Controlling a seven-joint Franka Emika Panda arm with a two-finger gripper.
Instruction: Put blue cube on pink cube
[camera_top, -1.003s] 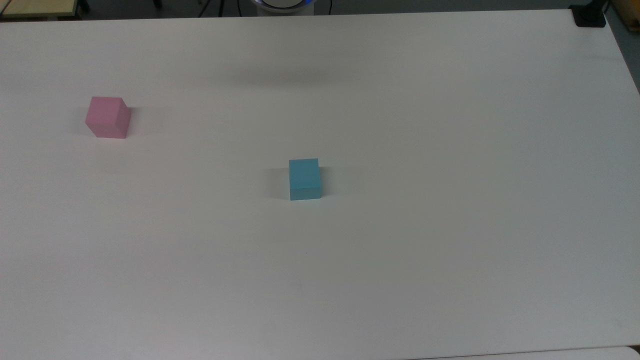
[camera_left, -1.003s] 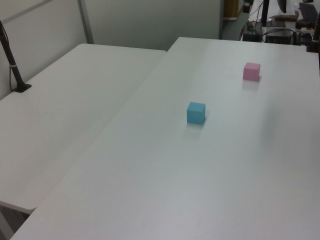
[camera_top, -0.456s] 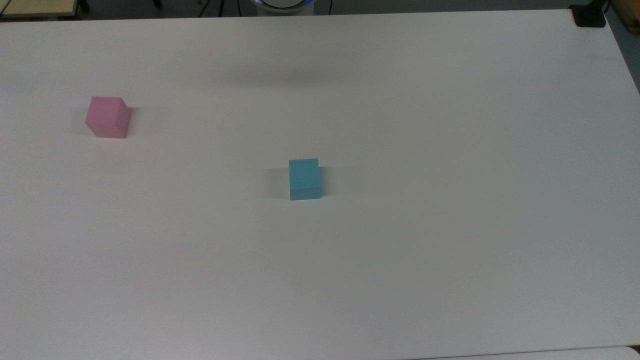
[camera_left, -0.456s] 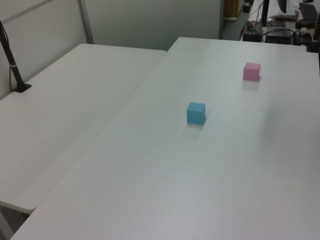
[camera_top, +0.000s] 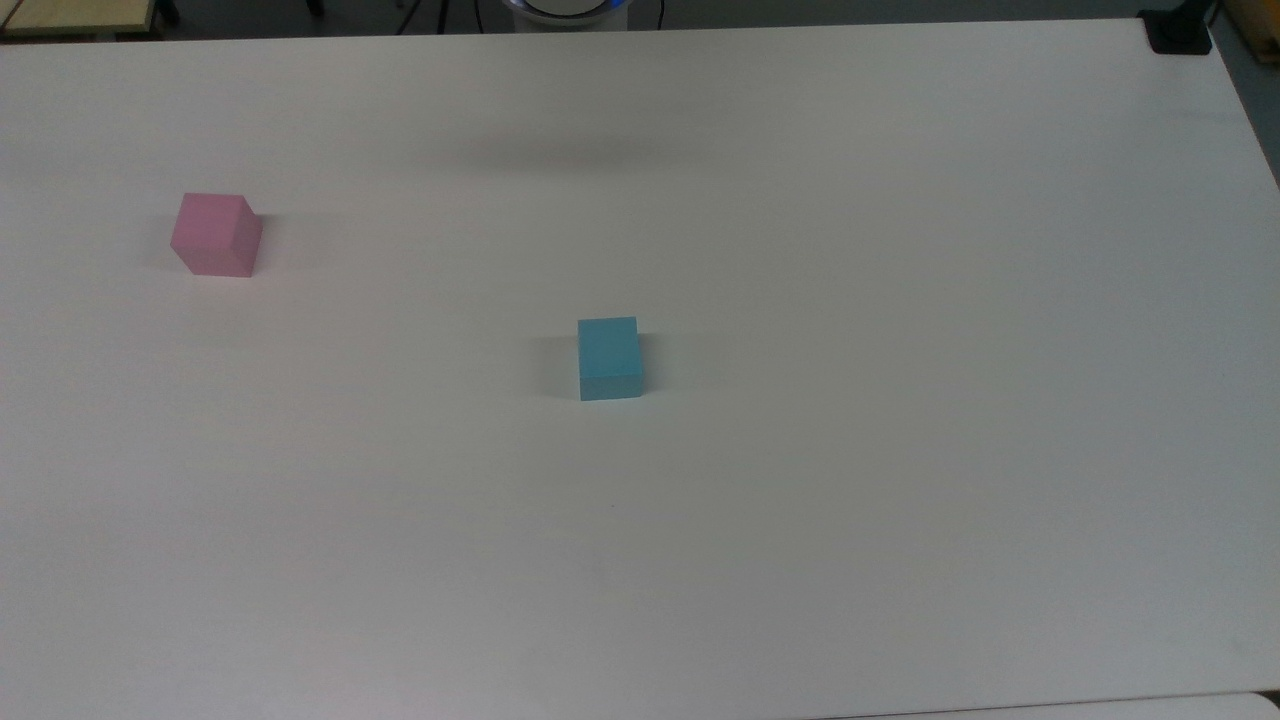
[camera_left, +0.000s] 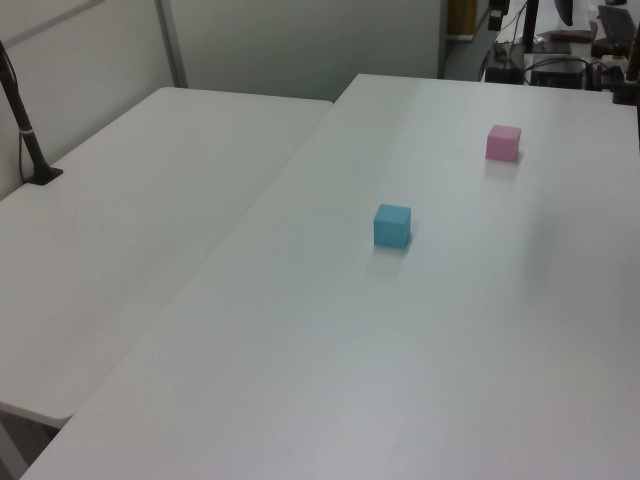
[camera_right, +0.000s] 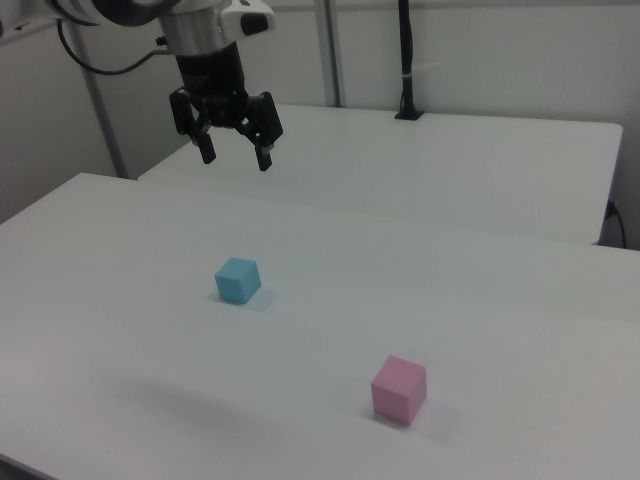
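Note:
The blue cube (camera_top: 609, 357) rests on the white table (camera_top: 900, 300) near the middle of the top view; it also appears in the left view (camera_left: 392, 224) and the right view (camera_right: 237, 279). The pink cube (camera_top: 215, 234) stands alone at the top view's left, far from the blue one, and is seen again in the left view (camera_left: 503, 142) and the right view (camera_right: 399, 389). In the right view my gripper (camera_right: 236, 158) hangs open high above the table, up and behind the blue cube, with nothing between its fingers.
A second white table (camera_left: 120, 230) adjoins at the left view's left, with a black post (camera_left: 25, 130) clamped to it. A black clamp (camera_top: 1178, 32) sits at the top view's far right corner. The arm's base (camera_top: 565, 8) is at the top edge.

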